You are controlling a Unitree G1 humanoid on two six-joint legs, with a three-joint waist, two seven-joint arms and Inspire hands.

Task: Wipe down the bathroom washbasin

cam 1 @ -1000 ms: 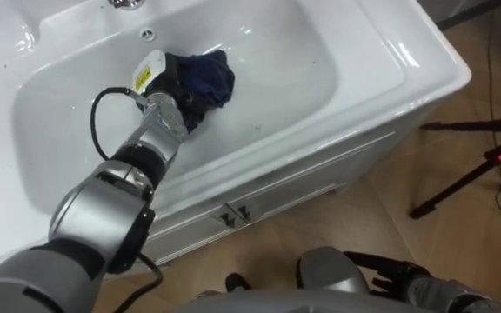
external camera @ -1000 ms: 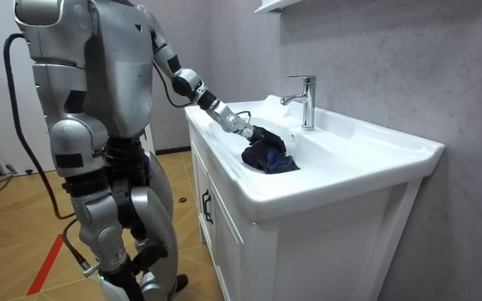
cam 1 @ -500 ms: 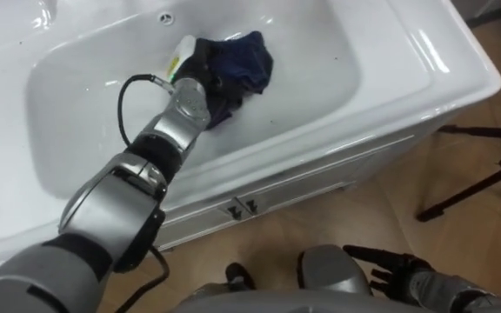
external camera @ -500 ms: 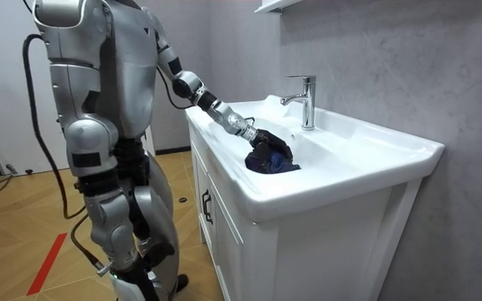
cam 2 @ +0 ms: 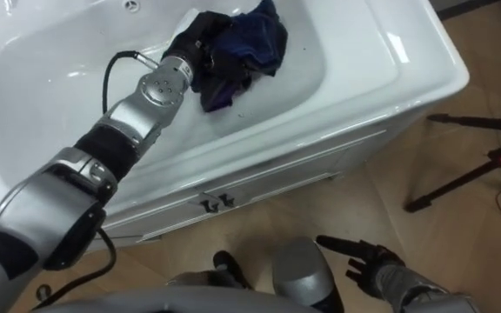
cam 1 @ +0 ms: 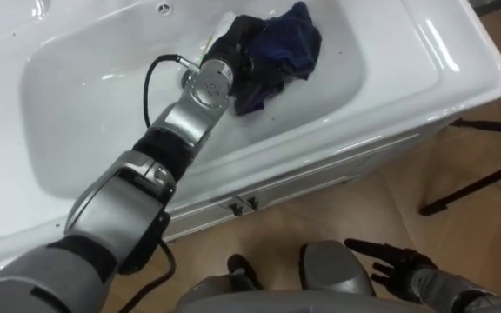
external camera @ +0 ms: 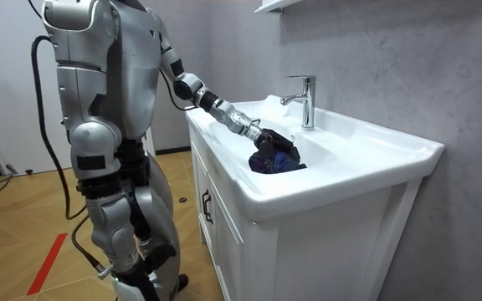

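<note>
Presently the robot stands at the white vanity cabinet (cam 1: 303,187), left arm reaching into the basin (cam 1: 76,104). A crumpled dark blue cloth (cam 1: 281,43) lies at the bowl's one o'clock. The left hand (cam 1: 231,48) presses on its nine-o'clock side, fingers buried, so their grip cannot be told. At five o'clock the right hand (cam 1: 388,261) hangs, fingers spread straight.

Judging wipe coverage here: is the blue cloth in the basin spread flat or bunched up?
Bunched up. The cloth sits as a crumpled, folded heap in the basin, with the left hand at its side.
</note>
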